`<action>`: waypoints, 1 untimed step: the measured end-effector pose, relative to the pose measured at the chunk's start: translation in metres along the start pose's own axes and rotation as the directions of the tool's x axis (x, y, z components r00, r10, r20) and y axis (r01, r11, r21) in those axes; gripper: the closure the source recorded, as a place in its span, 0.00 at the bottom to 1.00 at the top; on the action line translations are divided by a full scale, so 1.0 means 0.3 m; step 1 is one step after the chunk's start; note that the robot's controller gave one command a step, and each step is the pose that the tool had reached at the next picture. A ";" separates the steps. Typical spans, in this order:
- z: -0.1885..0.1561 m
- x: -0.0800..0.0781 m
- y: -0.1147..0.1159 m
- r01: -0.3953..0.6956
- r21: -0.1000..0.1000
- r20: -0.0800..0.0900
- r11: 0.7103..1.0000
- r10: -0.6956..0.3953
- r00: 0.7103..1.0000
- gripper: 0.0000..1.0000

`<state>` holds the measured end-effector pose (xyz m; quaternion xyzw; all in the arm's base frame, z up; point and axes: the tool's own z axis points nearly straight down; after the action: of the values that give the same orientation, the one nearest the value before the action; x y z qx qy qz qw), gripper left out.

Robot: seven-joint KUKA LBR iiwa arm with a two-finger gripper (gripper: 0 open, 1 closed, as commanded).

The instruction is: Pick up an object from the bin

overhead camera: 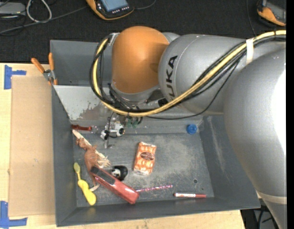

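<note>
The grey bin (63,156) has nine small things in it, one of each kind.

The big silver arm (208,80) comes in from the right. It has a round orange cover (135,58) on its end. Under the cover hangs the pincer (112,130). It is down low in the back left part of the bin, near the back wall. It is hard to tell if the pincer is spread or pressed together.

Two things lie closest to the pincer. One dark red stick (81,127) lies just to its left, by the left wall. One brown and tan lump (91,151) lies a bit in front of the pincer and to the left. The pincer is not touching either of them.

In the middle of the bin lies one orange and white packet (145,157), all by itself. One little blue cap (191,128) sits far off by the back wall on the right.

The rest lie near the front. One yellow toy (84,185) is in the front left corner. One long red flat thing (116,187) lies slanted beside it. One black and white round thing (120,172) touches the red thing's top side. One thin pink stick (154,188) and one red and white pen (190,194) lie further to the right.
</note>
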<state>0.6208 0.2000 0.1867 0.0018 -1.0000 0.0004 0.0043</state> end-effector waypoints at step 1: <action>-0.016 -0.006 -0.004 -0.005 -0.002 0.008 1.000 0.005 1.000 0.00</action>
<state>0.6227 0.1989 0.1916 -0.0005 -1.0000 -0.0004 0.0004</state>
